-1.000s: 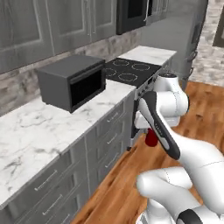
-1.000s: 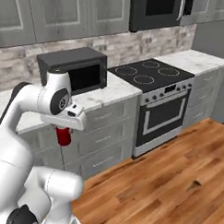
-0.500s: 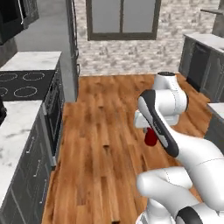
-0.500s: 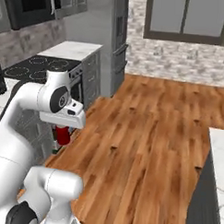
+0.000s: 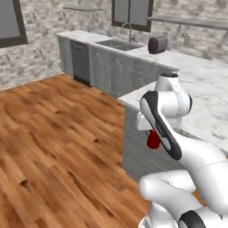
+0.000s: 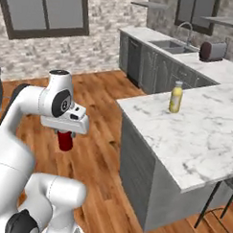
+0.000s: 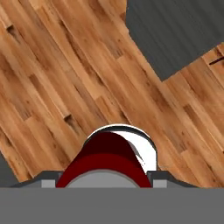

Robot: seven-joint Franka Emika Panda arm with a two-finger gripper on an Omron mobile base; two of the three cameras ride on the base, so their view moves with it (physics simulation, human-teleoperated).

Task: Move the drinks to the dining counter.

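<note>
Arm folded, gripper point(image 6: 65, 135) pointing down, clamped on red can point(image 6: 65, 141)

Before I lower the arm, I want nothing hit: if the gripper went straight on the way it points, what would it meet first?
The wood floor. The gripper, shut on the red can, points straight down, with bare boards below; the counter's grey base lies off to one side, though depth is unclear.

bottle point(image 6: 176, 96) on dining counter point(image 6: 194, 136) | can point(image 6: 65, 140) in end effector point(image 6: 65, 135), left of counter, above floor point(image 6: 102, 156)
</note>
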